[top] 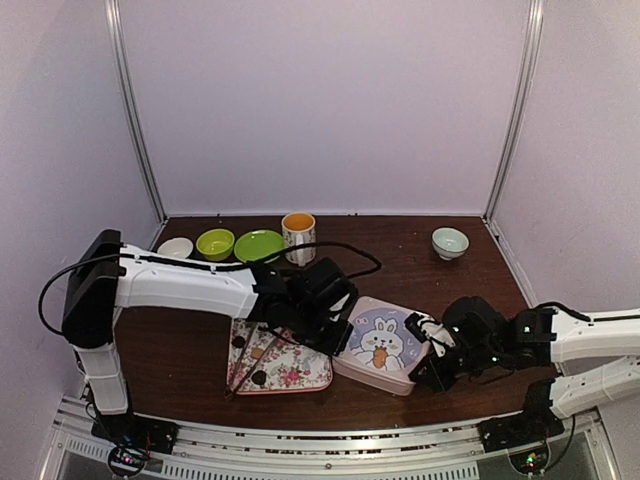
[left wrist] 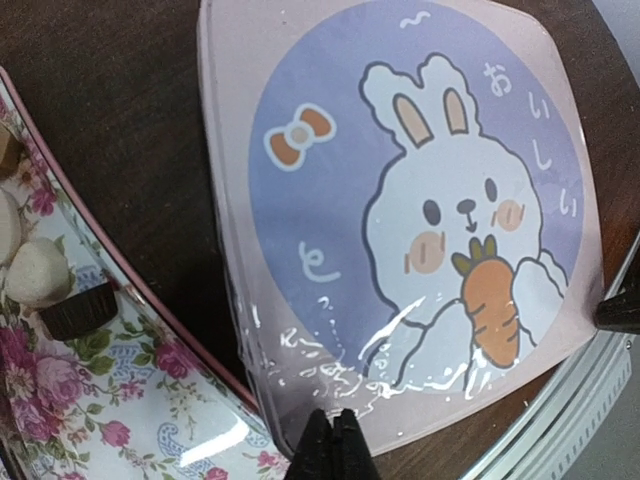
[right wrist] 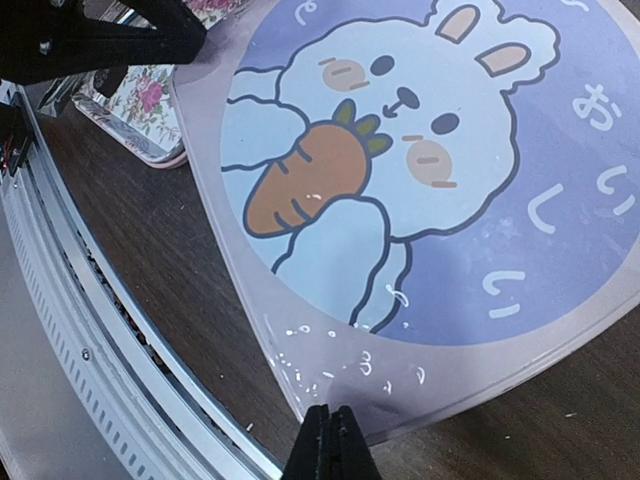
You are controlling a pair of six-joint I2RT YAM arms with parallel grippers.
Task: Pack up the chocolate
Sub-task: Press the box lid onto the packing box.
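Note:
A pink lunch box with a rabbit-and-carrot lid (top: 380, 345) lies closed at the table's middle; the lid also shows in the left wrist view (left wrist: 420, 200) and the right wrist view (right wrist: 420, 170). My left gripper (top: 337, 335) is shut, its tips (left wrist: 334, 440) at the lid's near-left corner. My right gripper (top: 428, 368) is shut, its tips (right wrist: 329, 440) at the lid's near-right corner. The chocolate lies on a floral tray (top: 300, 372) to the left of the box: a white piece (left wrist: 36, 272), a dark piece (left wrist: 80, 312), and dark pieces (top: 258, 378) seen from above.
Metal tongs (top: 245, 362) lie on the floral tray. Along the back stand a white dish (top: 175, 247), a green bowl (top: 215, 243), a green plate (top: 258, 245), a mug (top: 298, 236) and a pale bowl (top: 450, 242). A metal rail (right wrist: 120, 340) runs along the table's near edge.

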